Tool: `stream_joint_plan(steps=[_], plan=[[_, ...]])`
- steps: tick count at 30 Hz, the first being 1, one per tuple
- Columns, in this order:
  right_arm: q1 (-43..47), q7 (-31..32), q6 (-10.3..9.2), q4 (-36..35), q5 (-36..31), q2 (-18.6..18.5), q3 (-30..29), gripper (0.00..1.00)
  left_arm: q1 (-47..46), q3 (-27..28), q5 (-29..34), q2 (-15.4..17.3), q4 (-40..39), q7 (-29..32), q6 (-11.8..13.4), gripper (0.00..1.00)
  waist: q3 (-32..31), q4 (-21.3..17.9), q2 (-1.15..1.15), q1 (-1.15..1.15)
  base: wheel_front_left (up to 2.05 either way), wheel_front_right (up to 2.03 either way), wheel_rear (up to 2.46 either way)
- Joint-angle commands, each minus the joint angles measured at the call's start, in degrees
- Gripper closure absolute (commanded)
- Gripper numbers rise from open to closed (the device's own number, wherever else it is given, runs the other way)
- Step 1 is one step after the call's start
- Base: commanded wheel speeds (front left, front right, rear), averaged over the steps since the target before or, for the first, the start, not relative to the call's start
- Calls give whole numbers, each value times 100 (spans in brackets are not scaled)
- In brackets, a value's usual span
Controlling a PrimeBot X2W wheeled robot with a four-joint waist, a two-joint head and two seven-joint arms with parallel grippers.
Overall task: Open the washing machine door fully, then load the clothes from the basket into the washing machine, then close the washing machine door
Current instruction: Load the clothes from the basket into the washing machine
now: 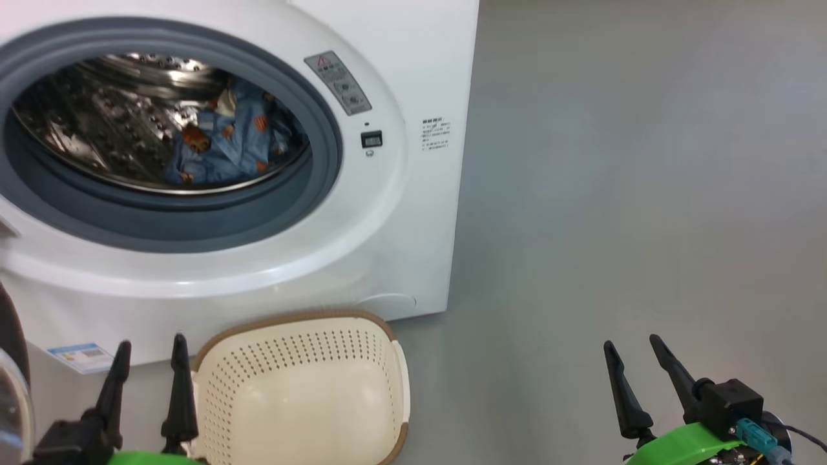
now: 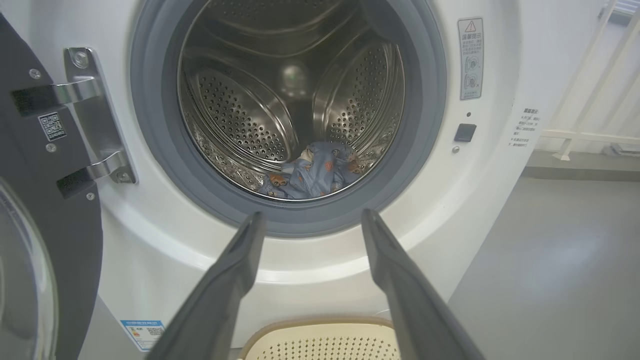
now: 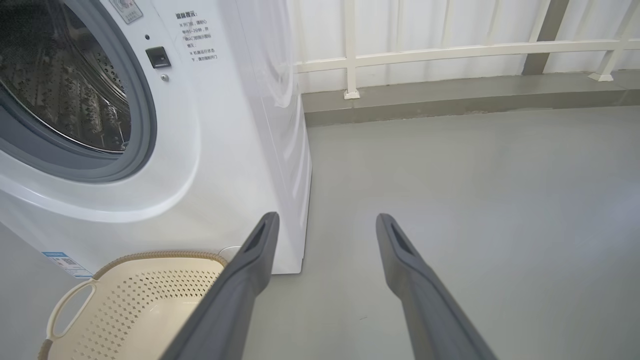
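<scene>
Ahead of left gripper (image 2: pixel 313 214), clothes (image 2: pixel 315 172) lie by gasket (image 2: pixel 155 125); door (image 2: pixel 55 225) just left. It and right gripper (image 1: pixel 631 342) gape empty. Closing may pinch fabric.

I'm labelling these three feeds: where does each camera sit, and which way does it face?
Head view: on the head, looking forward and down at the washing machine, the empty basket and floor; left gripper and right gripper at the bottom, jaws open.
Left wrist view: on the left wrist, facing into the drum holding the clothes, the washing machine door at left; own jaws below.
Right wrist view: on the right wrist, facing the machine's corner, floor and railing; own jaws.
All share the basket.
</scene>
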Motion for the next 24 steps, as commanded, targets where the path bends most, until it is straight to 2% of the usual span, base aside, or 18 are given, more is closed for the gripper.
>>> stream_joint_plan(steps=[1,8,24], plan=[[5,-69,52,-134,-74,-16,123,0,17,217,66,48,-175,-30,40,0,-190,-12,0,0,0,0,0],[226,-69,52,-181,-176,-16,126,0,558,392,57,29,-270,-30,199,0,-583,-48,0,0,0,0,0],[395,-69,52,-406,-257,-16,154,0,1072,321,-108,25,-368,-30,386,0,-773,-91,0,0,0,0,0]])
